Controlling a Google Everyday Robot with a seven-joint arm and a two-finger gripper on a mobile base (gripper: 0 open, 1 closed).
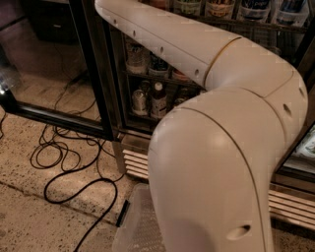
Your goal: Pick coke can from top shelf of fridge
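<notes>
Most of the near view is taken up by the robot's arm [216, 167] — a bulky cream elbow, from which a long link [162, 37] runs up and to the left and leaves the picture at the top edge. The gripper is somewhere past that edge, out of sight, part open, though I cannot tell whether it is holding anything.

Beside the arm, on the speckled floor [29, 216], a black cable [74, 184] lies in loose loops. Behind it stands the fridge [114, 83], with its louvred grille [134, 165] at the base and its glass door [44, 64] swung open to the left. Deeper in, a lower rack holds a cluster of bottles and cans [157, 98]. Higher and farther back, a row of bottle bases [219, 7] stands along another rack at the very top of the view; which rack that is cannot be told.

No coke can shows anywhere here, and neither does the top shelf. Both must lie above what the camera sees — the same way the arm's link heads, upward and into the open cabinet. Judged from that, the can is up and inward from the elbow, on the side where the gripper has gone. If it stands upright on the wire rack, its long axis is vertical, so a level reach from the front would suit it, clear of the front rail and its neighbours.
</notes>
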